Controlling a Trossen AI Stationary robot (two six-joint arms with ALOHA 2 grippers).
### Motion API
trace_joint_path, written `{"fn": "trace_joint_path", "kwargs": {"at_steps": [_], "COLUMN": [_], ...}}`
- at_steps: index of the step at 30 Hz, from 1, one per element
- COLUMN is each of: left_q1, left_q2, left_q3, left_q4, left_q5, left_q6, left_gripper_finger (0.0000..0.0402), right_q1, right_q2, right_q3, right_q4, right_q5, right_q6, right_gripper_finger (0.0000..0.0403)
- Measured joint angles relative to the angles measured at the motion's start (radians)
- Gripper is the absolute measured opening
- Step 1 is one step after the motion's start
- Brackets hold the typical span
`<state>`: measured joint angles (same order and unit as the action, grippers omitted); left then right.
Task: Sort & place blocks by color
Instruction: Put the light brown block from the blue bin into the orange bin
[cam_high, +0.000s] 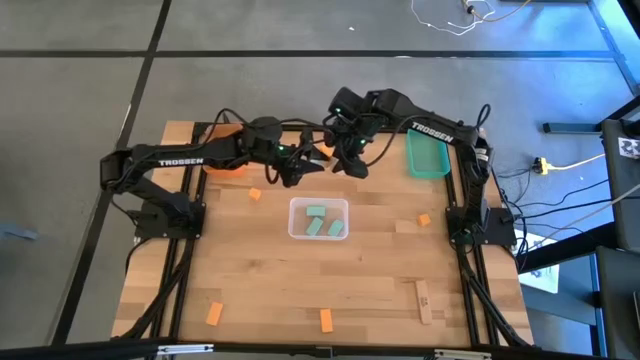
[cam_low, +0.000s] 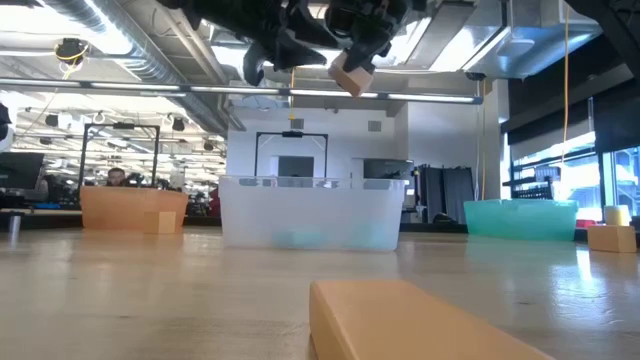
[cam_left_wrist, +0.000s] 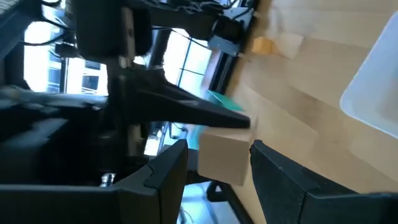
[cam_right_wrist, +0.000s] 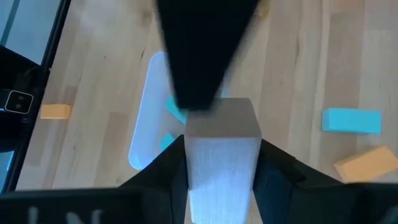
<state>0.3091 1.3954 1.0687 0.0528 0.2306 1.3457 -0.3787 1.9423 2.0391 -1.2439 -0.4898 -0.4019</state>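
Note:
A tan wood block (cam_low: 352, 75) is held high above the table's far middle, between both grippers. My right gripper (cam_right_wrist: 221, 171) is shut on it. My left gripper (cam_left_wrist: 217, 168) is open, and its two fingers stand on either side of the same block (cam_left_wrist: 222, 155). One left finger (cam_right_wrist: 202, 56) reaches over the block's far end in the right wrist view. Mint green blocks (cam_high: 320, 220) lie in the clear tray (cam_high: 294, 220). Orange blocks (cam_high: 213, 314) (cam_high: 326, 320) (cam_high: 255, 195) (cam_high: 424, 220) and a tan block (cam_high: 424, 300) lie loose on the table. My right gripper pinches the tan block's near end (cam_right_wrist: 221, 152) between its two fingers, which lie along the block's sides. The block is lifted clear of the table and hangs tilted below the gripper (cam_low: 368, 35). Whether my left gripper touches the block, I cannot tell.
An orange tray (cam_high: 225, 163) sits at the far left and a teal tray (cam_high: 427, 155) at the far right. The clear tray stands mid-table under the arms. Bare wood (cam_high: 260, 280) lies toward the near edge, among scattered blocks.

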Motion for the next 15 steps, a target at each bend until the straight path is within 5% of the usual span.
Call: {"fn": "trace_joint_path", "kwargs": {"at_steps": [15], "left_q1": [-0.016], "left_q2": [0.027], "left_q3": [-0.001], "left_q4": [0.04], "left_q5": [-0.003], "left_q6": [0.053], "left_gripper_finger": [0.0165], "right_q1": [0.015], "right_q2": [0.0], "right_q3": [0.0], "right_q4": [0.004], "right_q5": [-0.001], "right_q6": [-0.001], "right_gripper_finger": [0.013]}}
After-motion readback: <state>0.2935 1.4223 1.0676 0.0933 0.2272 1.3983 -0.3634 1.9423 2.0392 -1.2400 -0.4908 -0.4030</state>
